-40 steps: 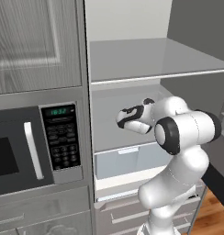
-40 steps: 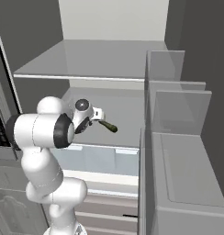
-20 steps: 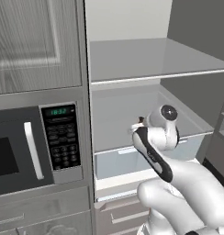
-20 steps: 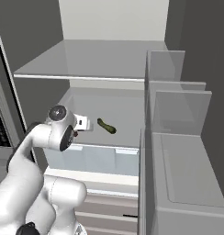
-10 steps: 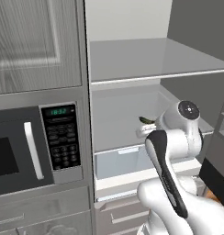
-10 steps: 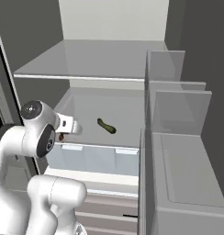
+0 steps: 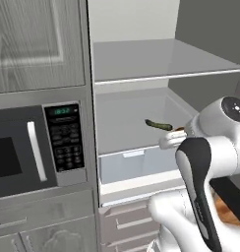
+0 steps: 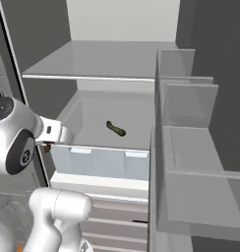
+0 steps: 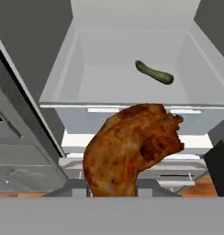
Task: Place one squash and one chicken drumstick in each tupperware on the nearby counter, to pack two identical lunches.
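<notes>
Transfer step: the gripper point(image 9: 114, 195), closed on the reddish-brown chicken drumstick point(image 9: 132, 147), hangs before the fridge drawer point(image 9: 132, 112) holding the zucchini-like squash point(image 9: 154, 72); next, judged, carry it to a tupperware.

Open fridge beside a built-in microwave.
Microwave point(image 7: 36, 147) sits lower left under a grey panelled cabinet point(image 7: 38, 44); a grey shelf point(image 7: 161, 61) spans the fridge above a pale drawer point(image 8: 100, 160); door bins point(image 8: 191, 142) fill the right.
</notes>
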